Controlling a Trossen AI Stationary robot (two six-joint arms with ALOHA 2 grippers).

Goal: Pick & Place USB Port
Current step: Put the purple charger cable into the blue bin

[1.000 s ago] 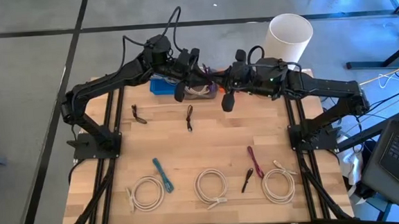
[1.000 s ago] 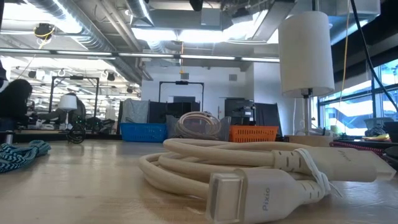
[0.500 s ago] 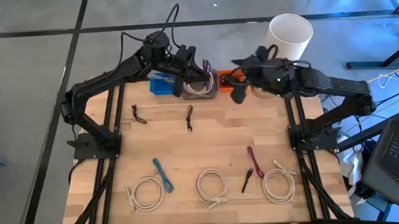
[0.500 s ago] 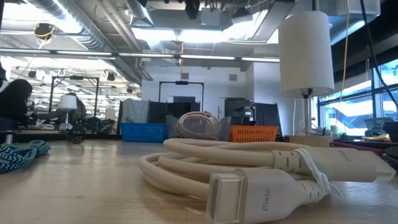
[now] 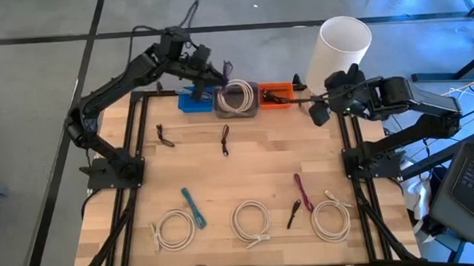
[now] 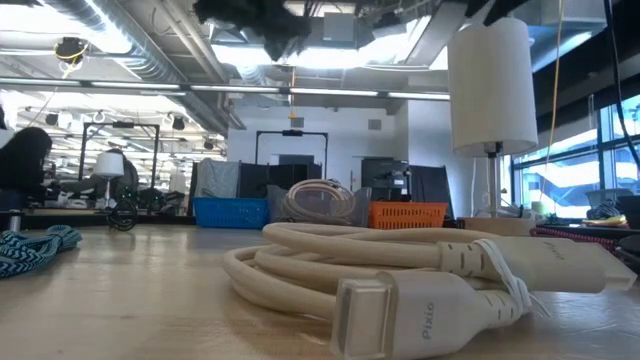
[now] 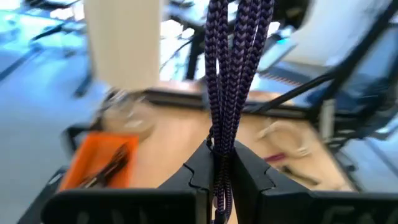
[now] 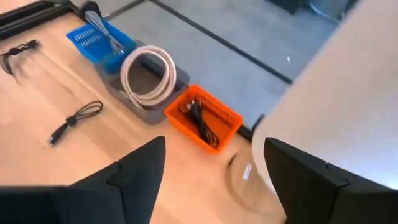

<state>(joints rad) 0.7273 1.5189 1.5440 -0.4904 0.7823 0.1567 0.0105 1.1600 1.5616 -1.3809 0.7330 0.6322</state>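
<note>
Left tool (image 5: 217, 75), raised above the far edge of the counter (image 5: 247, 169), is where we begin: its fingers are clamped on a bundled purple braided cable (image 7: 231, 81), which hangs folded between them in the left wrist view and shows as a purple wisp over the bins in the high view. Right tool (image 5: 320, 111) hangs near the counter's far right corner, beside the tall white cylinder (image 5: 339, 48), with its fingers spread wide and nothing between them. Going down in size, we note three bins in a row at the far edge: a blue bin (image 5: 192, 100) with a cable in it, a grey bin (image 5: 237, 100) holding a coiled white cable (image 5: 235, 95), and an orange bin (image 5: 274, 95) holding a dark cable (image 8: 200, 116). We judge the sorting to be partly done, with each bin holding at least one cable and one more cable in transit. Left on the counter are three white coils along the near edge (image 5: 174, 229) (image 5: 251, 220) (image 5: 330, 219), then a teal cable (image 5: 193, 207), a magenta cable (image 5: 303, 192), and small dark cables (image 5: 225, 139) (image 5: 165, 136) (image 5: 293, 214). We cannot tell which bin the purple cable is meant for; its release and the remaining pick-ups are, in our judgement, what is left.
</note>
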